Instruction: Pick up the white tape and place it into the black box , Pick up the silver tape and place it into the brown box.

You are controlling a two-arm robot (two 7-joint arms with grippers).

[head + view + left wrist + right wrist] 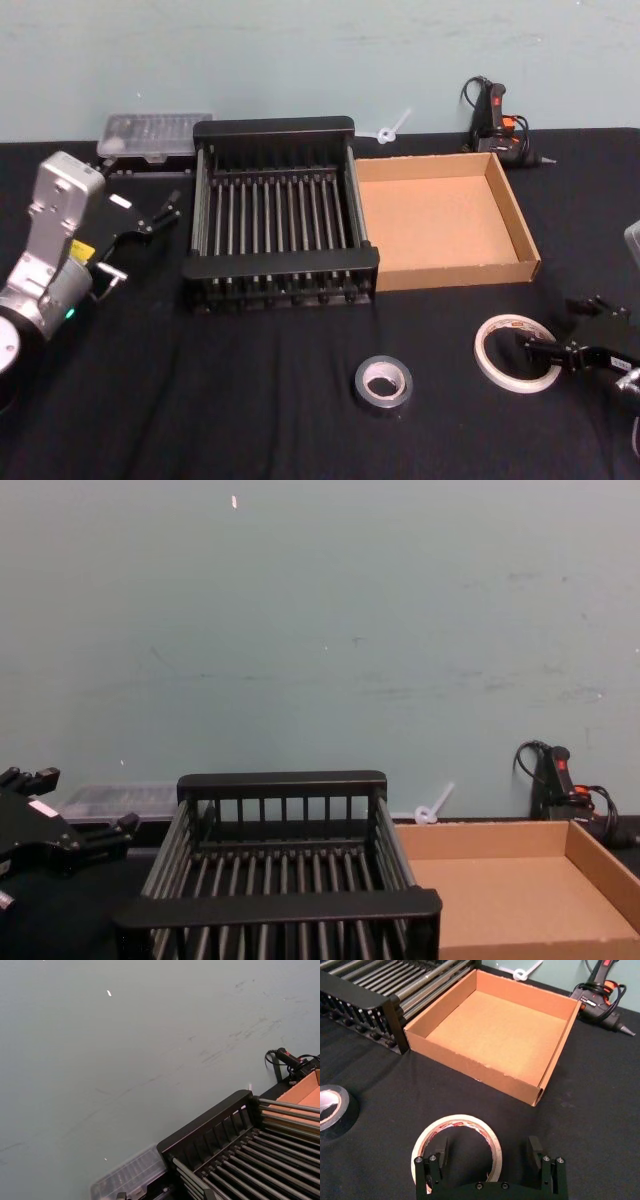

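My right claw [490,1162], fingers apart, sits low over the near rim of the white tape [456,1146] on the surface, so I judge the pickup underway: next, close, then carry it to the black box [280,215] beyond.

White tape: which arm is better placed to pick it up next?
The right. The right gripper is open and sits right at the white tape, one finger over the roll's hole and one outside its rim. The left gripper is far off, beside the black box.
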